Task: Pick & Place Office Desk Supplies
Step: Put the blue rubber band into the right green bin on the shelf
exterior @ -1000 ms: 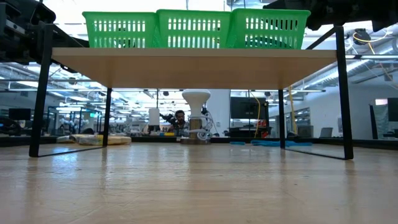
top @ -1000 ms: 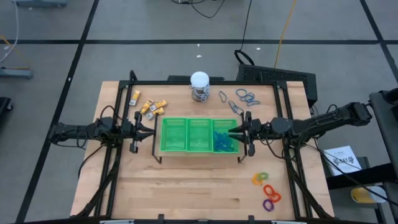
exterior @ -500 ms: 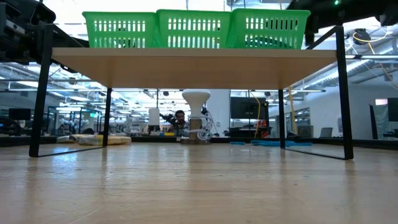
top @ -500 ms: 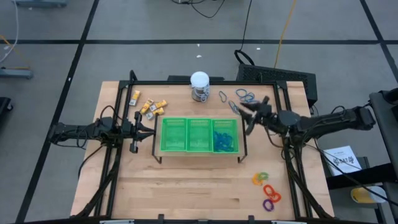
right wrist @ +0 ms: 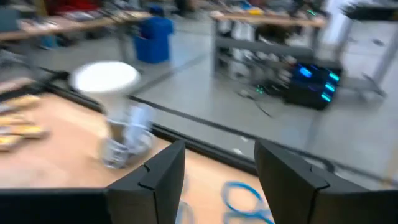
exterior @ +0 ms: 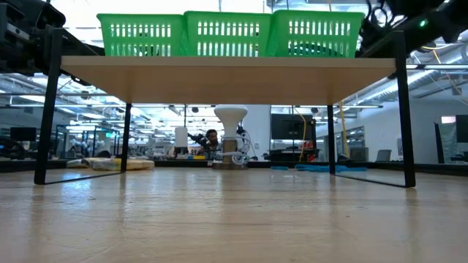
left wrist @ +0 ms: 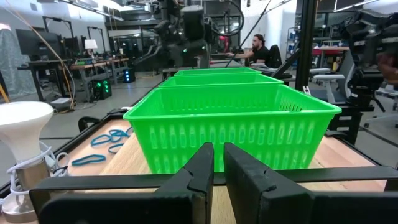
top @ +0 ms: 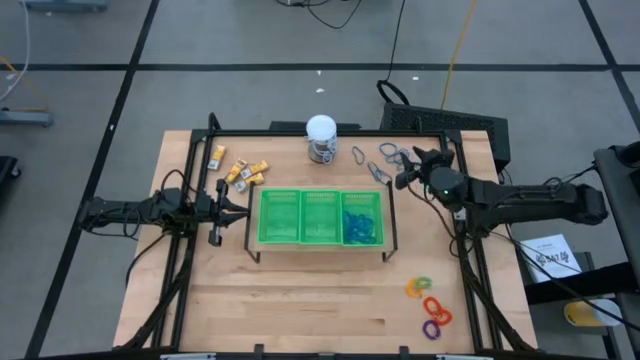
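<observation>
**Right end effector heading for the loose loops while the left arm is waiting beside the tray**

The right end effector [top: 409,168] is hovering above the far right part of the worktop [top: 300,310], its 2 fingers standing apart and carrying nothing, as the right wrist view confirms. It is pointing toward the blue and grey loops [top: 396,153] lying near the far edge, which suggests that it is lining up for a fresh pick. The open spread is probably serving to straddle 1 thin loop.

The green tray [top: 320,217], divided into 3 compartments, is sitting on a raised stand at the centre, within reach of both arms. Its rightmost compartment is already holding a heap of blue loops [top: 360,225]; the other 2 compartments are appearing bare, so sorting by kind seems to be under way.

The left end effector [top: 243,205] is resting just beside the tray's left end with its fingers pressed together on nothing, evidently idle. The yellow-and-white pieces [top: 240,171] are lying near it at the far left. The orange, purple and green rings [top: 429,305] are lying at the near right corner. A white-topped jar [top: 321,138] is standing at the far edge.
</observation>
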